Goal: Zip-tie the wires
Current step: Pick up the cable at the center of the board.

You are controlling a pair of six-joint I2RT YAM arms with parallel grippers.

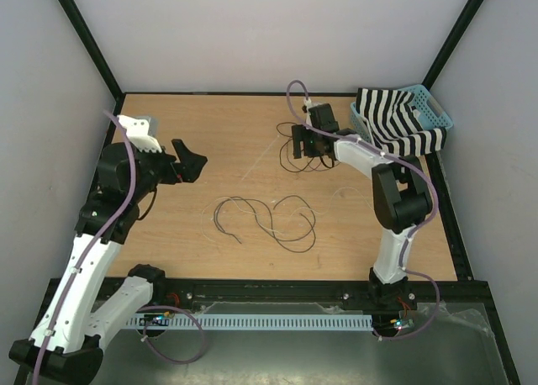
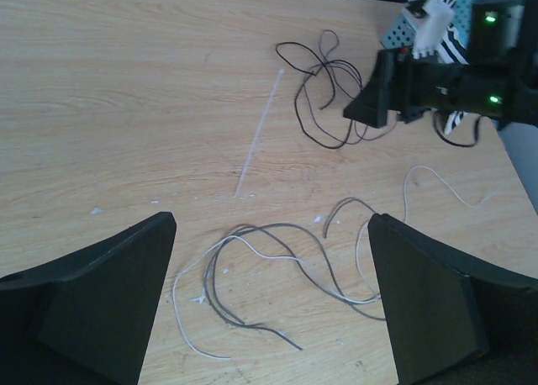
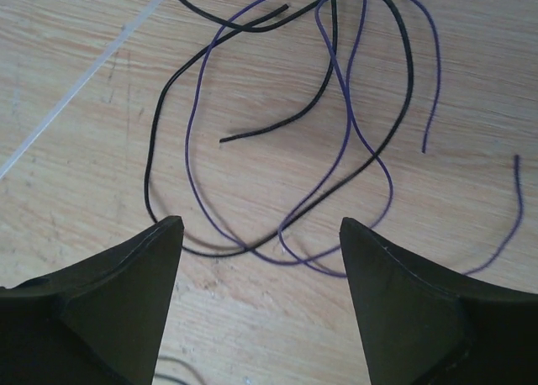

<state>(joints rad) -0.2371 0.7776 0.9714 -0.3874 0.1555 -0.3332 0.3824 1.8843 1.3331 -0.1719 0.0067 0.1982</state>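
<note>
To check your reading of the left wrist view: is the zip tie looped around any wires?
No, the zip tie lies straight on the table, encircling no wires.

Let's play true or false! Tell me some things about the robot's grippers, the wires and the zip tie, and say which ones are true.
1. The zip tie is fastened round the wires. False: it lies straight and loose on the table.
2. The left gripper and the right gripper are both open and empty. True.
3. The right gripper is above some wires. True.
4. The basket is empty. False: a striped cloth sits in it.
</note>
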